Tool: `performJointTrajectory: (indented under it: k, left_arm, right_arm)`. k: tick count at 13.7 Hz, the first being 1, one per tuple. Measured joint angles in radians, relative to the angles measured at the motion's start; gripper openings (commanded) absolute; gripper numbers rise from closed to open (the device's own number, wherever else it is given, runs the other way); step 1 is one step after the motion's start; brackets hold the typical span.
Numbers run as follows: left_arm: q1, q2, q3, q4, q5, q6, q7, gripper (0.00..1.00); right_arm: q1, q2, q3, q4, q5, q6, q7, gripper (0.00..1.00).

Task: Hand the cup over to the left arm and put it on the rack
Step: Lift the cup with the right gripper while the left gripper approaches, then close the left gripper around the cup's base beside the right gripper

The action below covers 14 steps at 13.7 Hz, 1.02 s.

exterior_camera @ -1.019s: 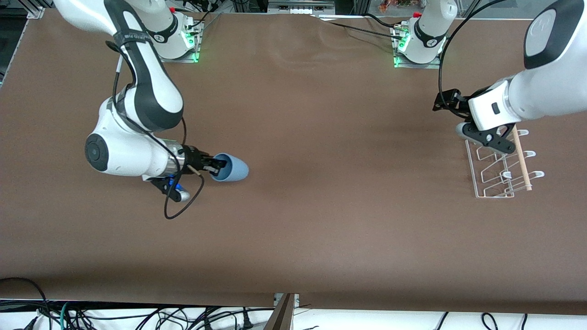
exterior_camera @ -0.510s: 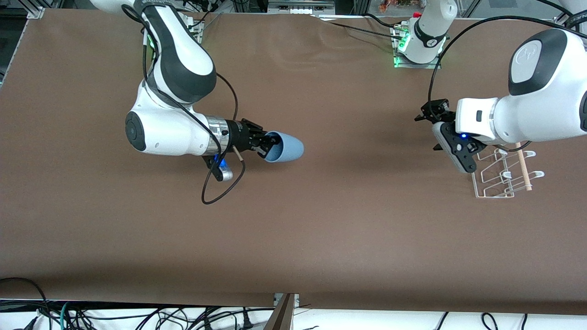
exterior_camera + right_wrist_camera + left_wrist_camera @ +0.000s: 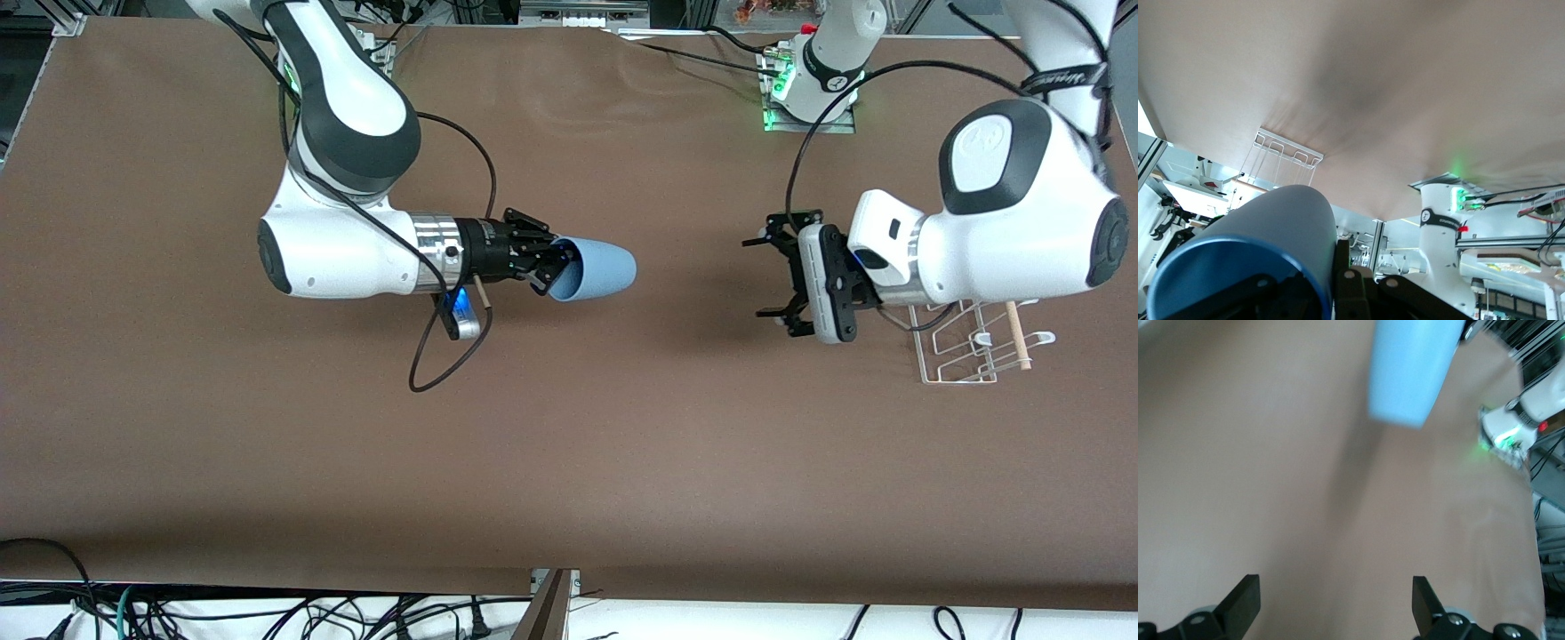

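- The cup, smooth light-blue tapered plastic, is held on its side in the air over the middle of the brown bench, its closed base pointing toward the left arm's end.
- The right gripper has its black fingers clamped on the cup's rim, one inside the mouth.
- The left gripper hangs over the bench just beside the rack, fingers spread wide and empty, facing the cup.
- The rack is thin white wire bent in loops, with a pale wooden rod, near the left arm's end.
- The left wrist view shows the cup's flat base and both spread fingers; the right wrist view shows the cup's wall with the rack seen over it.
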Motion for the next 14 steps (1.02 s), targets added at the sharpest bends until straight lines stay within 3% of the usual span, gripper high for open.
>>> performJointTrajectory:
  k: [4,12,13,14]
  left_arm:
    - [-0.059,0.04,-0.001,0.0,-0.128,0.096,0.123,1.0]
    - [-0.159,0.071,-0.008,-0.005,-0.179,0.214,0.145,1.0]
    - [-0.165,0.071,-0.011,-0.005,-0.19,0.224,0.145,0.95]
    - [-0.168,0.071,-0.013,-0.006,-0.194,0.229,0.146,0.76]
  right_arm:
    - [0.033,0.09,0.001,0.095,0.001,0.045,0.048,0.0]
    - [0.041,0.098,0.001,0.133,0.001,0.05,0.063,0.0]
    - [0.043,0.099,0.001,0.133,0.0,0.055,0.063,0.0]
    - [0.044,0.099,0.001,0.133,0.0,0.059,0.063,0.0]
